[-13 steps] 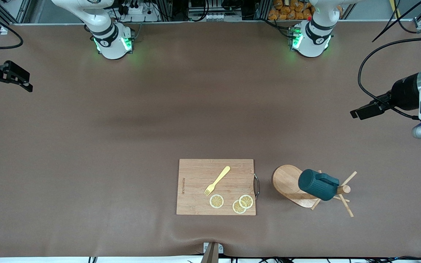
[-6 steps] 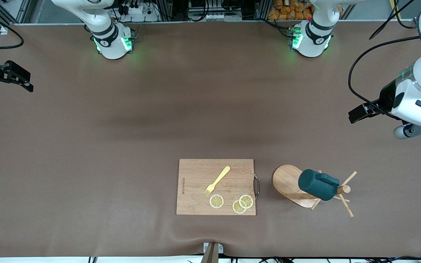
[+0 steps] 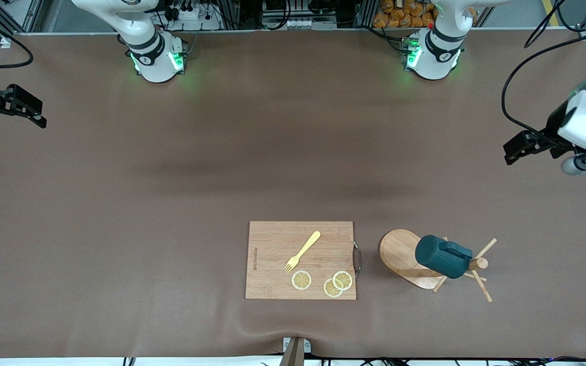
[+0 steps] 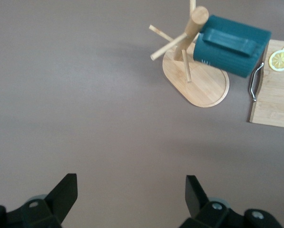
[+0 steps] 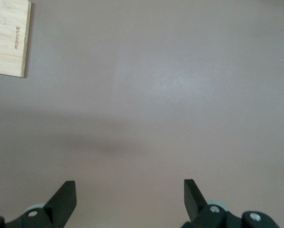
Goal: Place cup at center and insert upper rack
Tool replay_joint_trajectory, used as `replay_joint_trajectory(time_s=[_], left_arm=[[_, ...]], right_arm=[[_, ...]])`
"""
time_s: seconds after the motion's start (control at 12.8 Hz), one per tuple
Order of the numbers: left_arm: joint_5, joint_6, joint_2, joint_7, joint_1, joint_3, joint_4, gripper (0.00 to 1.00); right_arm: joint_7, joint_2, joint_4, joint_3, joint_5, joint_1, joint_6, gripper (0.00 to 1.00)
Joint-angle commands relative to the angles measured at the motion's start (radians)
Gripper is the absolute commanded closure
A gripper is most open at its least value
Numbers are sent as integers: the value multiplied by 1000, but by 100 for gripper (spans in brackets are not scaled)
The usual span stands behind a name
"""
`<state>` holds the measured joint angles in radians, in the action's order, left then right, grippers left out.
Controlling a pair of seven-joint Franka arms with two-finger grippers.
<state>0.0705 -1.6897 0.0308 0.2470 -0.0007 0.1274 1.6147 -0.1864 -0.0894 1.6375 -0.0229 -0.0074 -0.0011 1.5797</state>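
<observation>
1. The cup (image 3: 443, 256) is hung on the mug tree (image 3: 411, 259), beside the cutting board (image 3: 300, 259) (toward the left arm's end of the counter (image 3: 171, 203)).
2. The left gripper (image 4: 130, 197) is held wide open and empty over bare counter near the mug tree.
3. The right gripper (image 5: 129, 197) is likewise spread wide, nothing gripped, at the right arm's end.

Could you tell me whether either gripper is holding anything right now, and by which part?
Nothing is held: the left gripper and right gripper are both open over bare table.
</observation>
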Motion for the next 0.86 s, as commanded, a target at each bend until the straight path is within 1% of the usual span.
replay_joint_trajectory(time_s=[0.0, 0.16, 0.31, 0.78], left_arm=[[-26, -39, -100, -12, -18, -14, 111, 0], [-37, -28, -123, -17, -18, -14, 114, 0], [-37, 34, -137, -21, -27, -9, 107, 0], [-86, 90, -124, 0, -33, -14, 54, 0]], right_arm=[[-8, 10, -21, -2, -19, 7, -4, 0], [-8, 10, -16, -2, -19, 9, -6, 0], [-8, 10, -16, -2, -19, 12, -7, 0], [2, 10, -19, -2, -19, 32, -7, 0]])
